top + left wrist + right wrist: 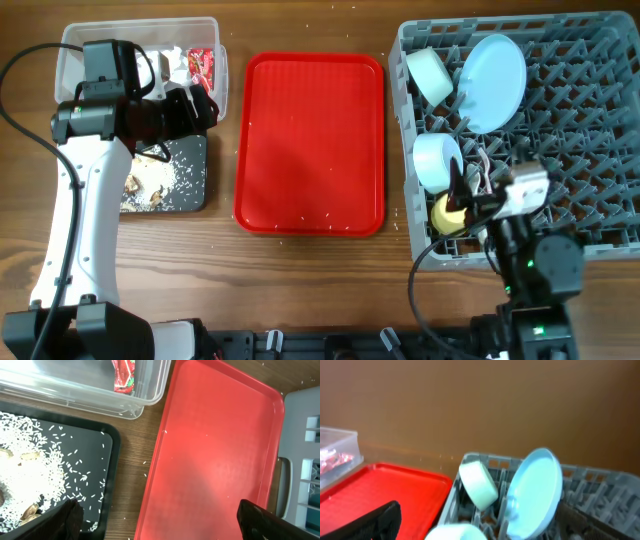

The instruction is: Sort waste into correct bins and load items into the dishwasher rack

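The grey dishwasher rack (590, 150) holds the pale green bowl (430, 75), the pale blue plate (493, 80) on edge, the pale blue bowl (437, 160) and the yellow cup (447, 215). My right gripper (462, 195) is open and empty above the cup. The right wrist view shows the green bowl (477, 485), the plate (532, 492) and the rack (600, 490). My left gripper (200, 105) is open and empty (160, 527) over the gap between the black tray (112, 460) and the red tray. The clear tub (70, 45) holds the red wrapper (203, 65) (123, 375) and white tissue (175, 65). Rice and scraps (150, 185) lie in the black tray.
The flat red tray (310, 145) lies between the bins and the rack, with a few rice grains on it and on the wood around it. It also shows in the left wrist view (215, 460) and the right wrist view (385, 490).
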You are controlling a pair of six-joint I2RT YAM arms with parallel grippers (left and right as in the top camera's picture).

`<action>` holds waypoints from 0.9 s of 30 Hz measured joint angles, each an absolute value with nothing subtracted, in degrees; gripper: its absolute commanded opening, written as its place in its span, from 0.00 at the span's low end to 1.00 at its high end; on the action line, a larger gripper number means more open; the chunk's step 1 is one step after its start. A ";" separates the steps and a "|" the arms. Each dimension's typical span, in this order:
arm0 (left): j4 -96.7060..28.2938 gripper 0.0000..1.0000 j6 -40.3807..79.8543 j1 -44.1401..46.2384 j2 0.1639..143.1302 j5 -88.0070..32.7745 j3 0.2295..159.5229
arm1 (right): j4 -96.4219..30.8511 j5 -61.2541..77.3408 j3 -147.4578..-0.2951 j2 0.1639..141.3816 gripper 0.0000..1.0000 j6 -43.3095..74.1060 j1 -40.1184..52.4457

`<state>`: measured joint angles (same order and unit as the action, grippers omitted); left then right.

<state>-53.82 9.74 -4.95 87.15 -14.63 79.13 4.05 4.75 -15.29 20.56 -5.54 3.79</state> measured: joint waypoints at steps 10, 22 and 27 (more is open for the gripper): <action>-53.80 1.00 9.74 -4.95 87.15 -14.61 79.13 | 1.56 4.99 -0.38 3.36 1.00 -5.67 3.79; -53.80 1.00 9.74 -4.95 87.15 -14.61 79.13 | 0.36 5.56 -0.36 1.10 1.00 -5.69 3.79; -53.80 1.00 9.74 -4.95 87.15 -14.61 79.13 | 0.36 5.56 -0.36 1.10 1.00 -5.69 3.79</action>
<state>-53.80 9.74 -4.95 87.15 -14.61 79.13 0.36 5.56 -0.36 1.10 -5.69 3.79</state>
